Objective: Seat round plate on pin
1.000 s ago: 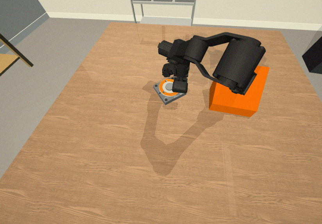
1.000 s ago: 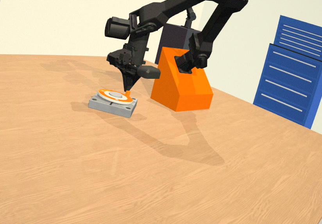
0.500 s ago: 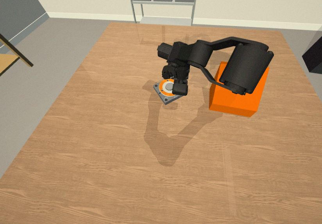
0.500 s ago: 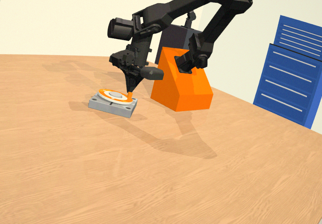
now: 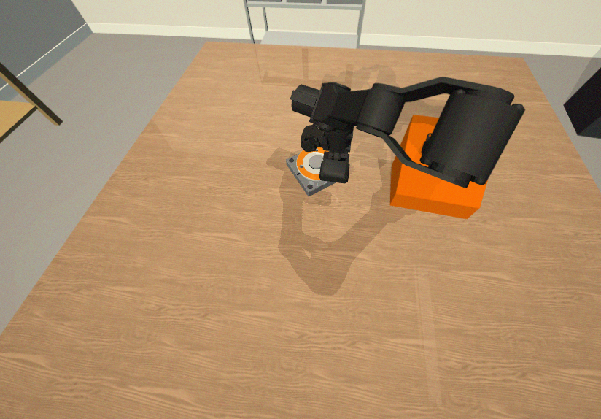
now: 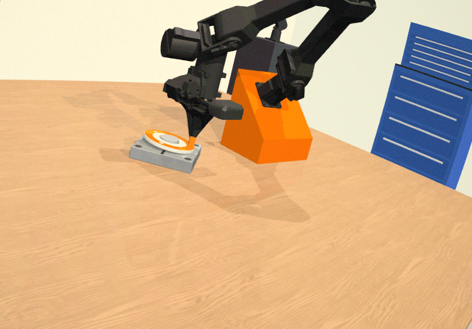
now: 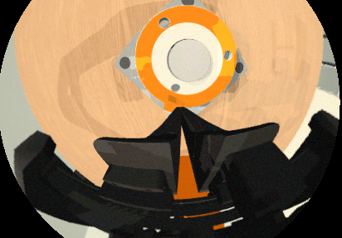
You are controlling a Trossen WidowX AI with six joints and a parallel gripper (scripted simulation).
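Observation:
The round plate (image 5: 304, 171) (image 6: 151, 133) (image 7: 145, 80), an orange ring around a white one, sits around the grey post (image 5: 316, 161) (image 6: 169, 138) (image 7: 188, 60). In the exterior view it is tilted, its left side raised above the square grey base (image 5: 302, 180) (image 6: 157, 159) (image 7: 130, 53). The orange tab (image 6: 191, 143) (image 7: 169, 104) stands at the plate's edge facing the arm. The hole (image 7: 175, 87) beside it shows grey. I cannot make out the pin. My gripper (image 6: 193, 136) (image 7: 179, 110) is shut, its tips right beside the tab; contact is unclear.
The arm's orange mount (image 5: 436, 193) (image 6: 283, 147) stands on the wooden table (image 5: 225, 313) (image 6: 196, 266) to the right of the base. A grey shelf rack stands behind the table in the top view, and blue drawers (image 6: 421, 124) stand beyond its right edge.

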